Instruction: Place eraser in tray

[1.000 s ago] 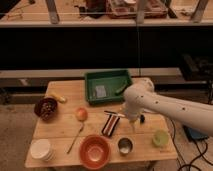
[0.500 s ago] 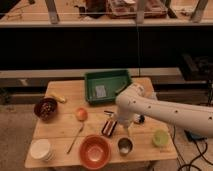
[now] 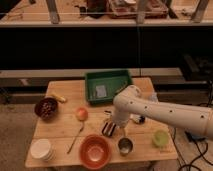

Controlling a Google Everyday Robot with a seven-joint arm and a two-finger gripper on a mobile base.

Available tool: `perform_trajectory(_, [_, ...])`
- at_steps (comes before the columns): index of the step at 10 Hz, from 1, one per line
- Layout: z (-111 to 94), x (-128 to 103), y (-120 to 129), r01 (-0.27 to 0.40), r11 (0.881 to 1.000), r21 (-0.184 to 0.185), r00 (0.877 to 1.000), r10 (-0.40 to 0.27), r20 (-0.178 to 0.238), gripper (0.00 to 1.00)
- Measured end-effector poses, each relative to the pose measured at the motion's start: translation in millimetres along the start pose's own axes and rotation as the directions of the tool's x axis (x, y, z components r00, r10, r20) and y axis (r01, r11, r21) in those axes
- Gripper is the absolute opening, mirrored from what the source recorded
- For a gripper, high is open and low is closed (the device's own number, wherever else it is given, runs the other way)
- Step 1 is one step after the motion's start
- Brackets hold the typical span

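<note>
The eraser (image 3: 108, 129), a small striped block, lies on the wooden table (image 3: 60, 125) in front of the green tray (image 3: 108, 75). The tray stands at the back middle of the table with a flat grey square (image 3: 101, 91) inside. My gripper (image 3: 118, 123) hangs down from the white arm (image 3: 150, 110), which reaches in from the right. The gripper sits right over the eraser's right end and hides part of it. I cannot see whether it touches the eraser.
An orange bowl (image 3: 95, 150) and a metal cup (image 3: 125, 146) stand at the front. A green cup (image 3: 160, 138) is at the right. An apple (image 3: 81, 114), a dark bowl (image 3: 46, 107), a banana (image 3: 59, 98), stacked white bowls (image 3: 41, 149) and a thin utensil (image 3: 75, 140) are on the left.
The arm has swung left and lowered, bringing the gripper from right of the eraser to directly over it. The eraser has not moved.
</note>
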Motion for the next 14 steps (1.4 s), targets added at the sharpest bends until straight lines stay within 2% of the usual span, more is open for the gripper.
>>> perform_trajectory(4, [15.6,10.9,-19.8,-0.032,0.999,-0.005,0.999,0.032,-0.007,0.74])
perform_trajectory(5, [19.8,18.8,-24.9,-0.047,0.999,-0.013,0.999,0.047,-0.015,0.69])
perform_trajectory(8, [24.7,19.9,-32.9,-0.059,0.998,-0.023,0.998,0.059,-0.027,0.4])
perform_trajectory(10, [26.9,16.3,-30.5,-0.058,0.998,-0.03,0.998,0.057,-0.026,0.21])
perform_trajectory(12, [31.9,3.4,-17.1,-0.034,0.999,-0.04,0.999,0.034,-0.021,0.02])
perform_trajectory(14, [31.5,2.4,-12.8,-0.033,0.999,-0.043,0.999,0.032,-0.02,0.0])
